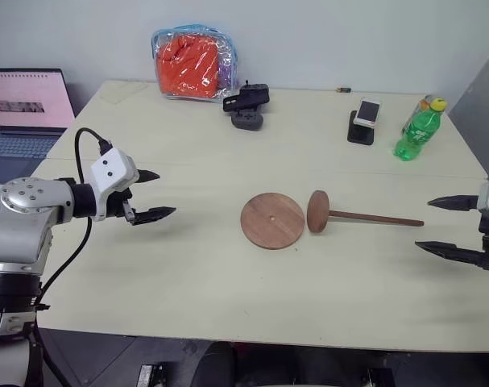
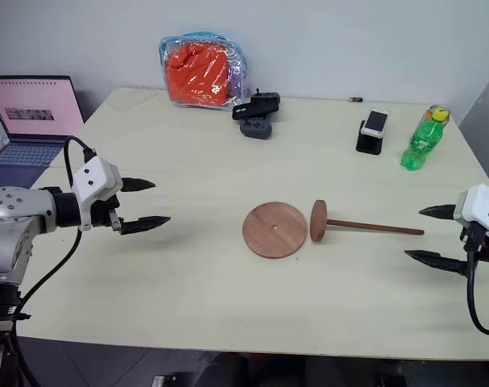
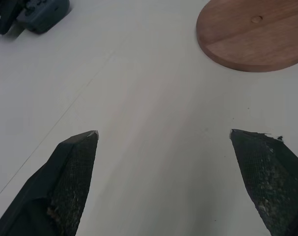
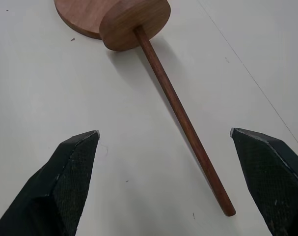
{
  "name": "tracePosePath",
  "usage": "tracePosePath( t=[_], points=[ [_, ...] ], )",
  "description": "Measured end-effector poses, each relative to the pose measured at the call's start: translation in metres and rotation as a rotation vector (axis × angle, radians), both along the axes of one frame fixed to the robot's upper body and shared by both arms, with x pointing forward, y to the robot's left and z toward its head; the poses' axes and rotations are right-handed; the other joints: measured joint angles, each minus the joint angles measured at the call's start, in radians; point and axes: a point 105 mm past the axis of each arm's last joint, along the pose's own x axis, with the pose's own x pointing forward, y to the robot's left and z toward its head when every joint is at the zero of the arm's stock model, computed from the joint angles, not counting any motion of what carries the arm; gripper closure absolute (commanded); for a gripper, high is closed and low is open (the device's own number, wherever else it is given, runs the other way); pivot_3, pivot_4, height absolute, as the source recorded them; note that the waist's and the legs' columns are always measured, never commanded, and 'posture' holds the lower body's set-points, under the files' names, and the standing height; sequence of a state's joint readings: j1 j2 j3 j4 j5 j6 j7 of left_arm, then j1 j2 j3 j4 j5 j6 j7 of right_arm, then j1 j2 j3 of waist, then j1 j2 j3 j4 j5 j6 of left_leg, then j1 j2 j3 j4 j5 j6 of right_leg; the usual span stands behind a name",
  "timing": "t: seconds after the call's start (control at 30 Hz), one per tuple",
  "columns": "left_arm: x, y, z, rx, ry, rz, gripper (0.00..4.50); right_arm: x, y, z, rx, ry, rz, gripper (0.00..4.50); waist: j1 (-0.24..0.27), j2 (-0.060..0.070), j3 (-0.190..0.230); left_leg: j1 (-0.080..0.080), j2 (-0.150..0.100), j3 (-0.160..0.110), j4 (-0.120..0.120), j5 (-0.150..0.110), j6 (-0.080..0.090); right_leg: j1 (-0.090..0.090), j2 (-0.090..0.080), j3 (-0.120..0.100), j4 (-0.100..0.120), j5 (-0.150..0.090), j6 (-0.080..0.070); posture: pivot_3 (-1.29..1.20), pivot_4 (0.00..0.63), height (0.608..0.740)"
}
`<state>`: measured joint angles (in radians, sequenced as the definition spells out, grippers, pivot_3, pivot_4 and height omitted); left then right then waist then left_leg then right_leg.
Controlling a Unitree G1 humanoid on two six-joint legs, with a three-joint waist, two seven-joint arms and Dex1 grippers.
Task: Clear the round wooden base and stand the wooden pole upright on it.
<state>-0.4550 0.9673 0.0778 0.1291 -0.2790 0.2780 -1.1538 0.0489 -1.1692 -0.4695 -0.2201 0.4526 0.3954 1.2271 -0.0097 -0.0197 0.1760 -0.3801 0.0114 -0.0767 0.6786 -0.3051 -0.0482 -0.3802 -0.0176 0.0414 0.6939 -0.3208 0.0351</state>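
Table (image 1: 188, 274): pale, cream top.
Laptop (image 1: 22, 113): open, off the table's left edge, screen lit pink.
Clear pouch (image 1: 194, 63): far edge, orange contents.
Black device (image 1: 246, 107): beside the pouch.
Phone (image 1: 366, 112): on black stand.
Green bottle (image 1: 417, 129): upright, yellow cap, near phone.

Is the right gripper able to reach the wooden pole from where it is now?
Probably yes: the right gripper is open, and only bare table lies between it and the wooden pole.

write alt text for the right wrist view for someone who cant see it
A wooden pole lies flat on a pale table, its disc end beside the round wooden base. The open right gripper points toward the pole's free end without touching it.
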Motion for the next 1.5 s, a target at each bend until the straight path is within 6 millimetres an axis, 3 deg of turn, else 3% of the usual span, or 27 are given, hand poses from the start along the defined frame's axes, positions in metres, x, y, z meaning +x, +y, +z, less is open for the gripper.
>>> tracePosePath(
  t=[0.47, 0.73, 1.03, 1.13, 1.23, 1.33, 1.5],
  points=[
    [-0.007, -0.015, -0.005, -0.041, 0.010, -0.068, 0.04, 0.001, 0.004, 0.007, 0.009, -0.015, 0.024, 0.00, 0.000, 0.000, 0.000, 0.000, 0.000, 0.000, 0.000, 0.000, 0.000, 0.000, 0.000, 0.000, 0.000, 0.000, 0.000, 0.00, 0.150, 0.740],
    [-0.009, -0.034, -0.016, 0.034, -0.011, -0.155, 0.04, -0.006, 0.019, 0.018, -0.136, -0.008, 0.115, 0.00, 0.001, 0.000, 0.000, 0.000, 0.000, 0.000, 0.000, 0.000, 0.000, 0.000, 0.000, 0.000, 0.000, 0.000, 0.000, 0.00, 0.150, 0.740],
    [-0.022, -0.084, -0.001, -0.032, -0.037, -0.355, 0.04, 0.001, 0.027, 0.016, -0.218, 0.011, 0.158, 0.00, 0.001, 0.000, 0.000, 0.000, 0.000, 0.000, 0.001, 0.000, 0.000, 0.000, 0.000, 0.000, 0.000, 0.000, 0.000, 0.00, 0.150, 0.740],
    [-0.036, -0.113, -0.005, -0.067, -0.017, -0.485, 0.04, 0.006, 0.032, 0.009, -0.292, 0.024, 0.176, 0.00, 0.001, 0.000, 0.000, 0.000, 0.000, 0.000, 0.001, 0.000, 0.000, 0.000, 0.000, 0.001, 0.000, 0.000, 0.000, 0.00, 0.150, 0.740],
    [-0.044, -0.127, -0.011, -0.061, 0.004, -0.548, 0.04, 0.011, 0.038, 0.000, -0.333, 0.043, 0.196, 0.00, 0.000, 0.000, 0.000, 0.000, 0.001, 0.000, 0.001, 0.000, 0.000, 0.000, 0.000, 0.001, 0.000, 0.000, 0.000, 0.00, 0.150, 0.740],
    [-0.045, -0.135, -0.015, -0.057, 0.009, -0.580, 0.04, 0.022, 0.043, -0.008, -0.353, 0.043, 0.189, 0.00, -0.003, 0.000, 0.000, 0.000, 0.000, 0.000, 0.001, 0.000, 0.000, 0.000, 0.000, 0.001, 0.000, 0.000, 0.000, 0.00, 0.150, 0.740],
    [-0.044, -0.157, -0.016, -0.079, -0.023, -0.632, 0.04, 0.060, 0.049, -0.023, -0.393, 0.021, 0.115, 0.00, -0.015, 0.000, 0.000, -0.002, 0.000, -0.001, 0.001, 0.000, -0.001, -0.002, 0.000, 0.001, 0.001, 0.000, 0.000, 0.00, 0.150, 0.740]
  ],
)
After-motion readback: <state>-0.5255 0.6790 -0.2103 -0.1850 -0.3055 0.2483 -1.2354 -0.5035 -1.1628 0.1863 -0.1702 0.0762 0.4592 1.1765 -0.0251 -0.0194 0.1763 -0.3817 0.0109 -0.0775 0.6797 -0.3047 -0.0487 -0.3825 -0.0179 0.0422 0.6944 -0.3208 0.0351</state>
